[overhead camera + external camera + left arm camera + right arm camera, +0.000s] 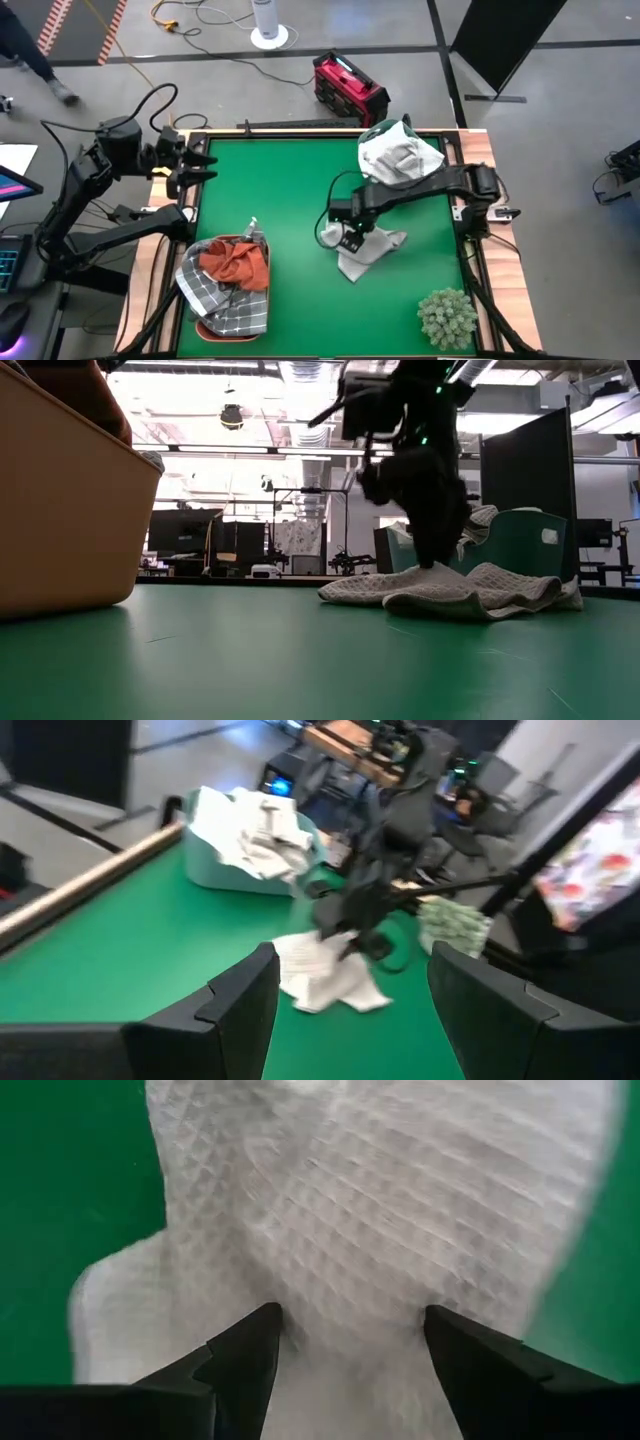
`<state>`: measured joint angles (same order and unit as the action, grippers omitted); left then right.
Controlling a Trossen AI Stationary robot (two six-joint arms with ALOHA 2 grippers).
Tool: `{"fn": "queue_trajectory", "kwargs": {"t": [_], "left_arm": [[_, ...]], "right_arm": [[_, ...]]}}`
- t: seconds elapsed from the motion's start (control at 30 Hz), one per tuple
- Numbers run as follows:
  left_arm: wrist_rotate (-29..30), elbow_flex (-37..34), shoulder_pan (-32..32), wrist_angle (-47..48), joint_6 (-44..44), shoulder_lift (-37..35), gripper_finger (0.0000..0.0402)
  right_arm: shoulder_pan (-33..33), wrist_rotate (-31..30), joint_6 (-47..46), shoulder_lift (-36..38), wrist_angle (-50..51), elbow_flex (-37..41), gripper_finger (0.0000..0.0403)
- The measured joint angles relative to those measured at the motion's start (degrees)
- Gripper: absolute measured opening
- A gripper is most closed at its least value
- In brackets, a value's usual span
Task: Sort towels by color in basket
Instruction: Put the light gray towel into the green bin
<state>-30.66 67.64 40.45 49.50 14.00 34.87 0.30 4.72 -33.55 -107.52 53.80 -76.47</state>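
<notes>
Both arms were matte black with blocky joints; black cables looped off the left arm (100,185) and right arm (420,188), whose head carried small green lights.

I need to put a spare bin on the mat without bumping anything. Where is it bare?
Bare: the green mat between the left tool and the teal basket, and the strip between the orange basket and the plant ball. Crowded: mid-right, where the right tool stands open on the white towel.
</notes>
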Motion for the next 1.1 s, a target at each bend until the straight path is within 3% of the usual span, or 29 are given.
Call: {"fn": "queue_trajectory", "kwargs": {"t": [0.13,0.2,0.27,0.4,0.43,0.53,0.67,0.97,1.03,1.1], "left_arm": [[-4.99,0.0,0.0,0.09,2.68,-0.08,0.0242],[-6.41,0.0,0.0,0.23,4.13,-0.15,0.0242],[-6.63,0.05,0.0,0.5,4.74,-0.17,0.0242],[-6.39,0.81,-0.01,0.76,3.8,-0.14,0.0242],[-6.12,0.93,0.0,0.68,3.49,-0.15,0.0242],[-5.0,0.96,0.0,0.74,3.25,-0.17,0.0242],[-4.49,0.96,0.0,0.65,3.19,-0.13,0.0242],[-2.96,0.96,0.0,0.42,2.85,-0.13,0.0242],[-2.41,0.96,-0.02,0.29,1.87,-0.07,0.0242],[-1.67,0.96,-0.02,0.24,0.83,-0.01,0.0242]], "right_arm": [[1.69,-1.91,0.92,-5.03,-1.54,-0.11,0.0271],[2.23,-3.16,0.99,-5.79,-1.39,-0.26,0.0246],[2.53,-4.39,1.45,-5.89,-1.34,-0.26,0.0196],[1.4,-4.94,3.85,-4.51,-2.57,-0.02,0.0046],[0.73,-4.82,4.24,-3.89,-3.17,-0.02,0.0034],[-2.47,-5.84,3.86,-0.46,-3.09,0.04,0.0035],[-7.95,-14.23,1.97,7.84,-2.76,0.04,0.0035],[-16.81,-44.89,1.54,32.1,-2.93,-0.09,0.0035],[-18.76,-46.51,2.45,34.47,-0.07,-0.13,0.0035],[-21.17,-44.44,1.15,34.88,5.65,-0.15,0.0035]]}}
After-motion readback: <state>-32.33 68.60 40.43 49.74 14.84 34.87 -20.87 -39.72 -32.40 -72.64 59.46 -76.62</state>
